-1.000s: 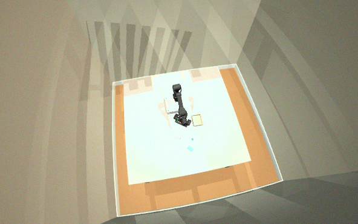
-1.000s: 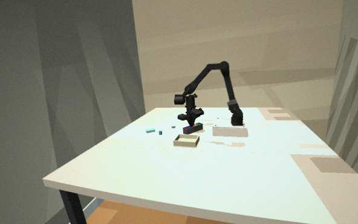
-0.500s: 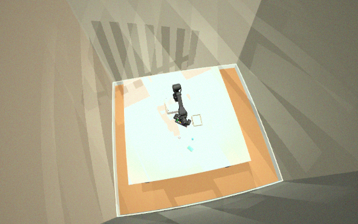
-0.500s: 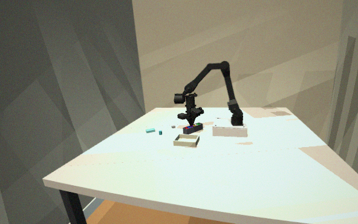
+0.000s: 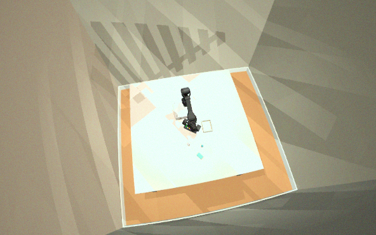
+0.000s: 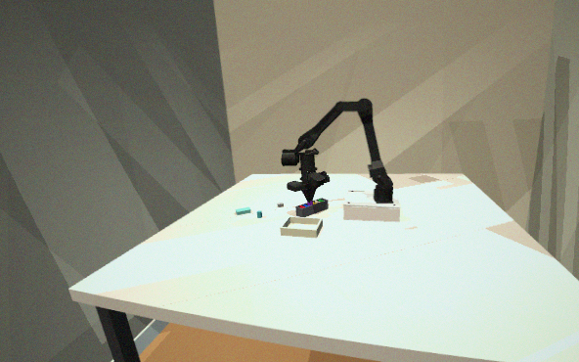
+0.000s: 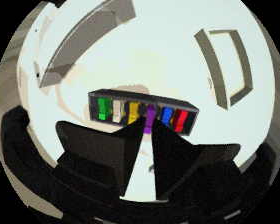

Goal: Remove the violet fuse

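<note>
The dark fuse block (image 6: 305, 212) (image 7: 133, 95) stands on the table with a row of coloured fuses. My gripper (image 6: 310, 202) (image 7: 148, 121) points down over it and is shut on the violet fuse (image 7: 149, 114). The violet fuse stands out higher than its neighbours, between the yellow fuse (image 7: 134, 111) and the blue fuse (image 7: 166, 115). Whether its lower end is clear of the slot cannot be told; the fingertips partly hide it. The empty tray (image 5: 202, 126) (image 6: 298, 232) (image 7: 215, 65) stands beside the block, at the upper right in the wrist view.
The red fuse (image 7: 180, 120), white fuse (image 7: 117, 110) and green fuse (image 7: 104, 108) sit in the block. A turquoise box (image 5: 200, 155) (image 6: 243, 211), a teal cylinder (image 5: 202, 146) (image 6: 259, 214) and a small grey piece (image 5: 188, 144) (image 6: 280, 204) lie farther out. A pale box (image 6: 372, 212) stands by the arm's base.
</note>
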